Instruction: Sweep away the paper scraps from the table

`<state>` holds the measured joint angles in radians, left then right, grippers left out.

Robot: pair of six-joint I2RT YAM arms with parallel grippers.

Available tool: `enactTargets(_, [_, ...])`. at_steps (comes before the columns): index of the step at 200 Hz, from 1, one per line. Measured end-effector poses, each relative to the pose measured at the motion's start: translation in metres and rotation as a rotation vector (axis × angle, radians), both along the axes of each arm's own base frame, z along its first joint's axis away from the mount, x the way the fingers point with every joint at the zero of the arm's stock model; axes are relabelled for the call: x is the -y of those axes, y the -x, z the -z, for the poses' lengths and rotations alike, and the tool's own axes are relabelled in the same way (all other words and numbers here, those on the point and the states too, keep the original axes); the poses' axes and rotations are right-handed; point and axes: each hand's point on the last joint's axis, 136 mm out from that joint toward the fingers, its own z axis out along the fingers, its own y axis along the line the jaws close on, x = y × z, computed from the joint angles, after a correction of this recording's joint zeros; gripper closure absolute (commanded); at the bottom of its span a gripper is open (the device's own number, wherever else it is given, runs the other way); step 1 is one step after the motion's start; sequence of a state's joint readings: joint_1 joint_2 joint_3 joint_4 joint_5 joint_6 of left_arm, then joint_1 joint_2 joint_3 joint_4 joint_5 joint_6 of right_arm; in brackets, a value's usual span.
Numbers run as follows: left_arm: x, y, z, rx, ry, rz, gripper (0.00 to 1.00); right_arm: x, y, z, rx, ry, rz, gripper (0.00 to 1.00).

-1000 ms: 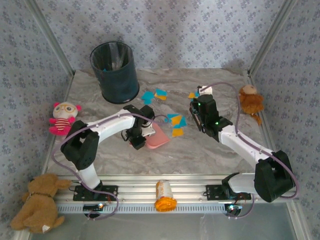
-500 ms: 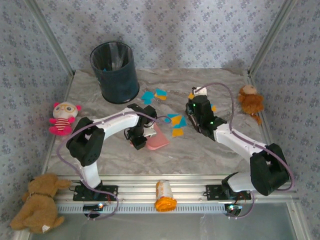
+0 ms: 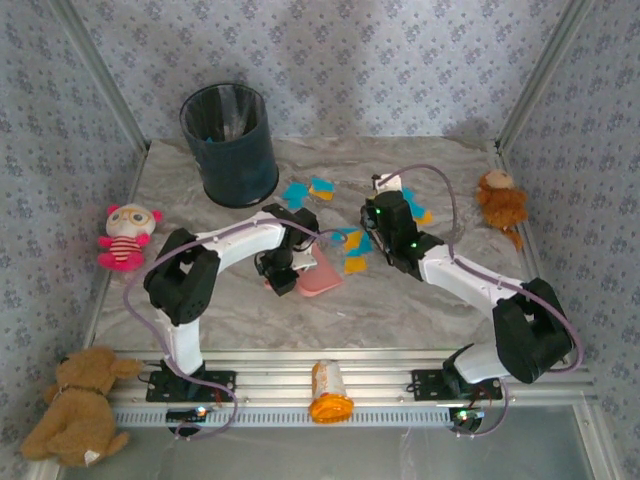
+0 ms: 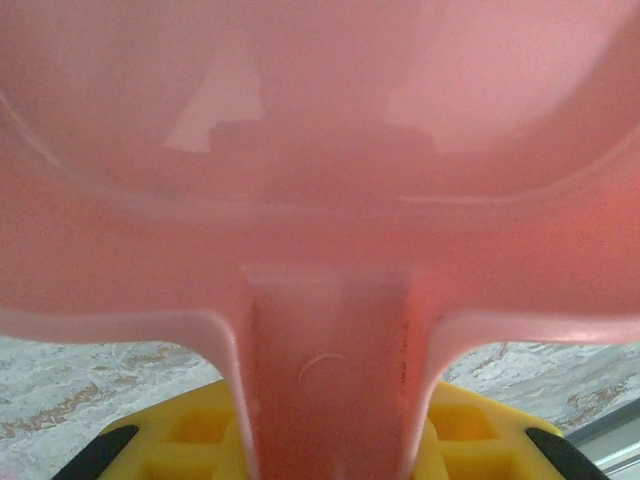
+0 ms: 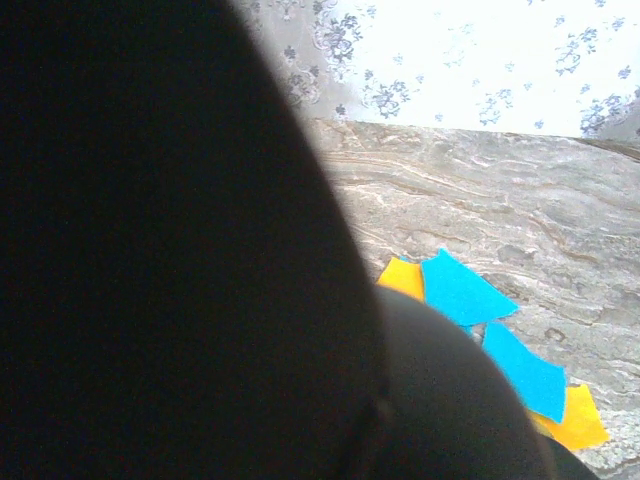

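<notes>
Pink dustpan [image 3: 320,277] lies on the table [image 3: 400,300] left of centre; my left gripper [image 3: 281,272] is shut on its handle. In the left wrist view that dustpan [image 4: 320,150] looms large, handle running between my yellow fingers [image 4: 185,432], left gripper [image 4: 328,445]. Orange-yellow and turquoise paper scraps [image 3: 352,250] lie just right of the pan's mouth, others farther back [image 3: 308,189] and to the right [image 3: 423,214]. My right gripper [image 3: 386,216] stands right of the middle scraps, shut on a dark tool [image 5: 180,260]. Beyond it lie paper scraps [image 5: 462,292].
A black bin [image 3: 230,145] stands at the back left. Soft toys sit at the edges: a pink doll [image 3: 126,236], a brown bear [image 3: 78,408], a tan lion [image 3: 500,205]. An orange bottle [image 3: 329,392] lies on the front rail.
My right arm has swung left with its tool, closer to the middle scraps. My left gripper and the dustpan have barely moved.
</notes>
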<state>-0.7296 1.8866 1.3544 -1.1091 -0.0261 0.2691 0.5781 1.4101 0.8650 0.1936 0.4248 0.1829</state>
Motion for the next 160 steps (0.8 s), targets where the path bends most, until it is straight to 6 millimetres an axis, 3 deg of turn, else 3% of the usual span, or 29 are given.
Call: enactTargets(160, [0.010,-0.014,0.003,0.010,-0.010,-0.005,1.00,-0.055,0.010,-0.002,-0.038,-0.083,-0.234,1.00])
